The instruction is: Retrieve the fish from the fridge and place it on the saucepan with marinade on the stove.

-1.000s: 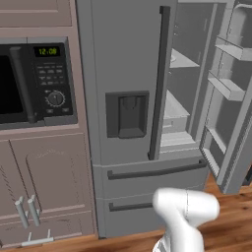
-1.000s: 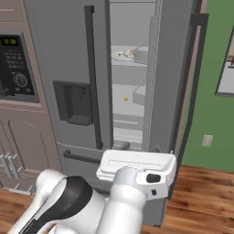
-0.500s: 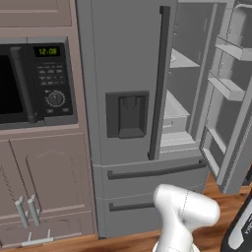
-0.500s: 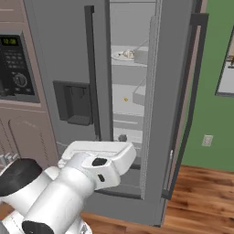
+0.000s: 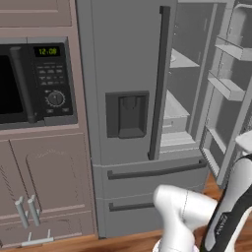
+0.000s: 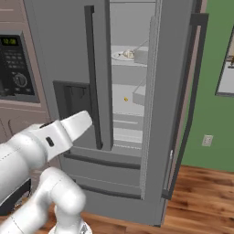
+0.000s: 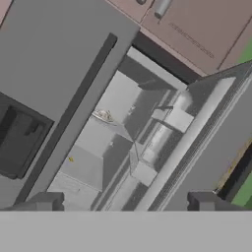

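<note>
My gripper (image 7: pixel 127 202) is spread wide and holds nothing, facing the fridge (image 6: pixel 68 55) with its right door open. The fish (image 6: pixel 129 54), a small pale lump, lies on a white plate (image 6: pixel 119 56) on an upper shelf (image 6: pixel 130 66).

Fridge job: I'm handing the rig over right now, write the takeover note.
Gripper: open, empty, aimed into the tall grey French-door fridge from outside it.
Fridge: right door swung open, left door shut.
Fish, small pale lump: on the white round plate, upper shelf; a tiny yellow speck sits on the shelf below.
Done: door open.
Left: reach in, grasp fish, carry it to the saucepan on the stove.
</note>
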Controlling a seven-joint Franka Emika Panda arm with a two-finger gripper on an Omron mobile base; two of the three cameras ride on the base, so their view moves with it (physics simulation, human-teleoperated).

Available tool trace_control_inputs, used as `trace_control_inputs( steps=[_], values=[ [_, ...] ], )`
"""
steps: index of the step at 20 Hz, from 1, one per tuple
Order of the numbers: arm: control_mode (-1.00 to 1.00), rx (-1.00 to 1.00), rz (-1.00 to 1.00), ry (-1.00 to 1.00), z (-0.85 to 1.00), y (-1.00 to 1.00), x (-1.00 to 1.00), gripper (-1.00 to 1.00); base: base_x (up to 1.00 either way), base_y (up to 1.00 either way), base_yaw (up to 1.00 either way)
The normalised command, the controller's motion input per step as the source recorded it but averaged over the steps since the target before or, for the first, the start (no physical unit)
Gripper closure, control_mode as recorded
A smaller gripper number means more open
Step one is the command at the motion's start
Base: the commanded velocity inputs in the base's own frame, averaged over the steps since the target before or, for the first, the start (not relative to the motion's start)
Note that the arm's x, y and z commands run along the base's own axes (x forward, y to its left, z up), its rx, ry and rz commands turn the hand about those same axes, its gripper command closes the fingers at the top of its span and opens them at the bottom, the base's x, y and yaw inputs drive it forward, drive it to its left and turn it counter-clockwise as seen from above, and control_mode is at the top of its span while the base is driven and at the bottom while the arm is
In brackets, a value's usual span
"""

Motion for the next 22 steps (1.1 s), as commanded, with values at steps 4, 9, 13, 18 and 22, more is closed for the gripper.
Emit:
trace_control_inputs(
  steps=[4,9,13,18,22],
  values=[
    [-1.0,-0.36,0.0,0.17,-0.24,0.93,0.53,-1.0,0.0,0.0,0.0],
    [-1.0,-0.44,0.0,0.29,-0.32,0.66,0.45,-1.0,0.0,0.0,0.0],
    [-1.0,-0.31,-0.01,0.08,-0.42,0.07,0.3,-1.0,0.0,0.0,0.0],
    [-1.0,-0.16,-0.02,0.0,-0.49,-0.09,0.31,-1.0,0.0,0.0,0.0],
    [-1.0,-0.03,0.0,-0.01,-0.04,-0.24,0.18,-1.0,0.0,0.0,0.0]
  ],
)
